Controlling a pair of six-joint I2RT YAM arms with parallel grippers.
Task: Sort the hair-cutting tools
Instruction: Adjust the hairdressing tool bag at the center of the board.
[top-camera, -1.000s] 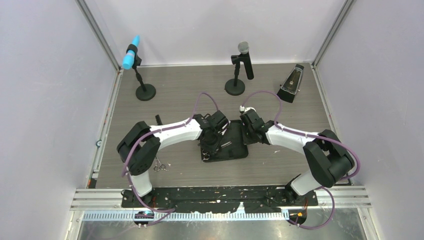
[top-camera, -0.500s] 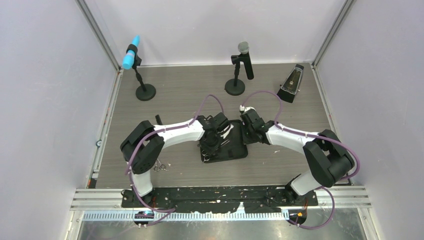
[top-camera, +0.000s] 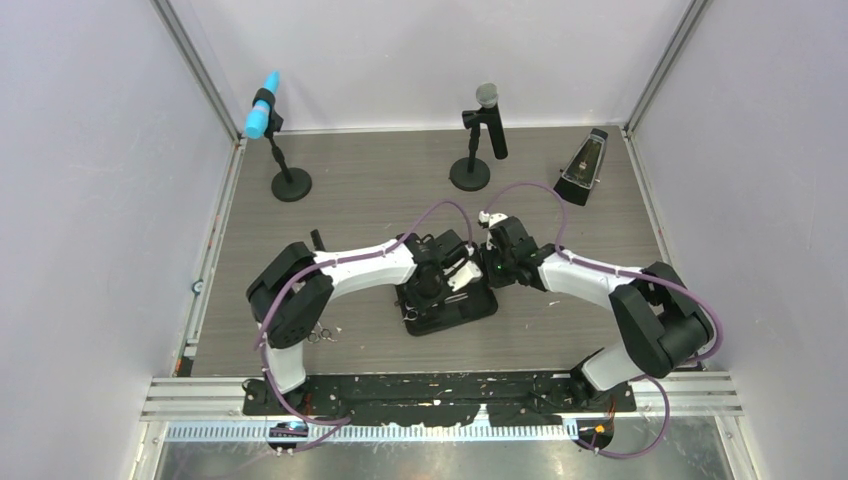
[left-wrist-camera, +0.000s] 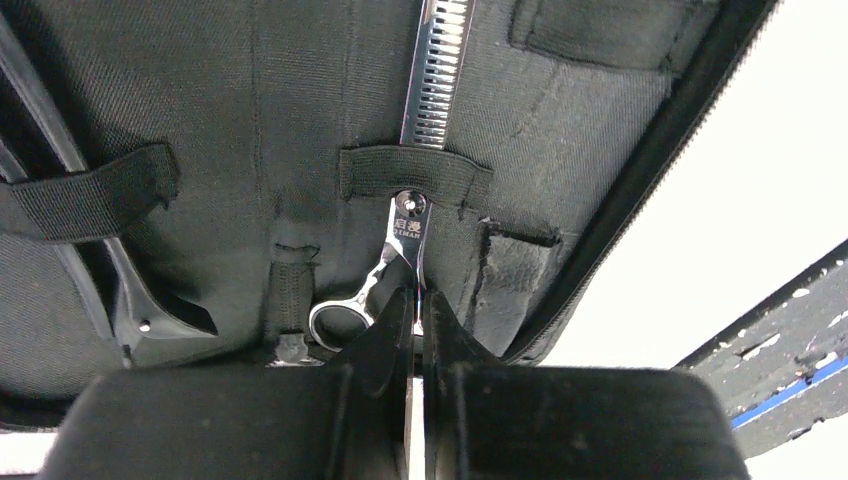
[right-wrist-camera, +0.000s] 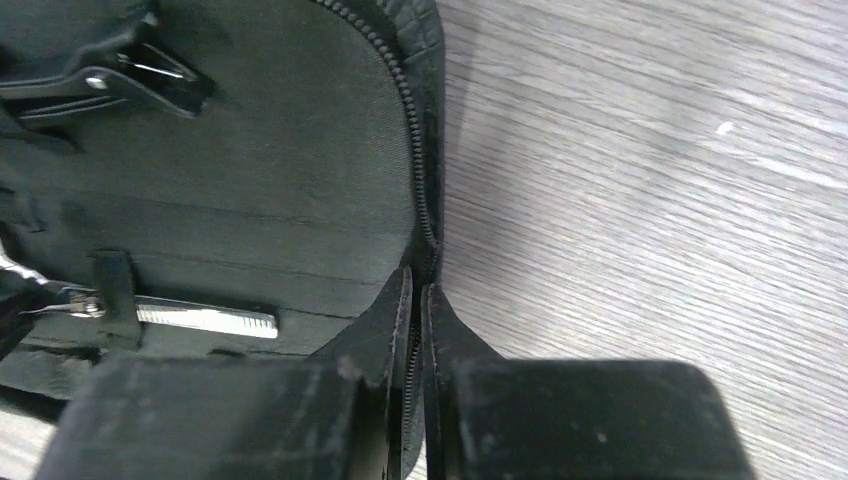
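My left jaws are clenched on the scissors (left-wrist-camera: 409, 228) just below the pivot. The toothed blade lies under the strap (left-wrist-camera: 415, 175) inside the open case (left-wrist-camera: 200, 100), so I judge I'm seating them in their loop. My right jaws pinch the case's zip rim (right-wrist-camera: 425, 200), pinning it to the counter (right-wrist-camera: 650, 200) so it can't slide. A second pair (top-camera: 320, 333) lies on the counter by my left base, unsorted.
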